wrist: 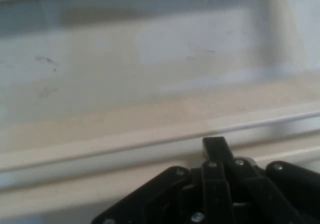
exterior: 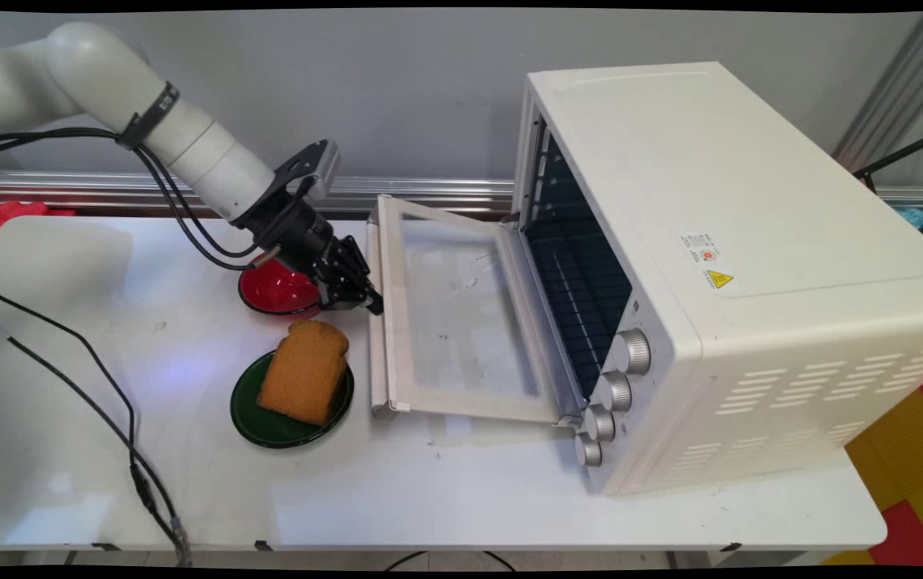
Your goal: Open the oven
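On the near part of the white desk (exterior: 429, 498), a slice of brown toast (exterior: 305, 371) is lying on a green plate (exterior: 268, 422), just beside the handle edge of the open door (exterior: 461, 310) of the white toaster oven (exterior: 735, 273), which is showing 4 silver knobs (exterior: 610, 394). Farther back, the black pincer (exterior: 371, 304) is hanging at that door's left edge with its 2 fingers (wrist: 215, 149) pressed together, pinching nothing. Behind it a red bowl (exterior: 276, 289) is sitting on the desk.
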Tool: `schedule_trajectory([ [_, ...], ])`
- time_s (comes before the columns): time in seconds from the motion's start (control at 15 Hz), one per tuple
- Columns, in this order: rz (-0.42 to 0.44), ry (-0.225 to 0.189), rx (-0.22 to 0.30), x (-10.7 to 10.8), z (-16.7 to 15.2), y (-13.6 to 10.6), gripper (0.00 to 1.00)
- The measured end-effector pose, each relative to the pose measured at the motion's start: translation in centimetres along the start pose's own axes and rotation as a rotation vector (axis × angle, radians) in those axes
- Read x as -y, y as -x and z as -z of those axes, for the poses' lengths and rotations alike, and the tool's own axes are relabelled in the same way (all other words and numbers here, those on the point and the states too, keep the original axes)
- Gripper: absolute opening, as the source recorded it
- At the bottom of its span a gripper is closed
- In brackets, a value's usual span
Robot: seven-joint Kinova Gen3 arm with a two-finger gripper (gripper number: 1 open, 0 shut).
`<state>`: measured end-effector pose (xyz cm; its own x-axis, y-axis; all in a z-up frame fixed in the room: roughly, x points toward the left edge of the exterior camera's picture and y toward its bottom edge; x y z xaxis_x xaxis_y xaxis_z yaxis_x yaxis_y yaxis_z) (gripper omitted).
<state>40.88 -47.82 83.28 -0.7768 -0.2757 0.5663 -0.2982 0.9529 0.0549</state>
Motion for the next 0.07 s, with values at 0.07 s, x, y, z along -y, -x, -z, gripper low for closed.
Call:
schedule_trajectory([
  [0.07, 0.01, -0.003, -0.002, -0.03, 0.23, 0.08, 0.0],
])
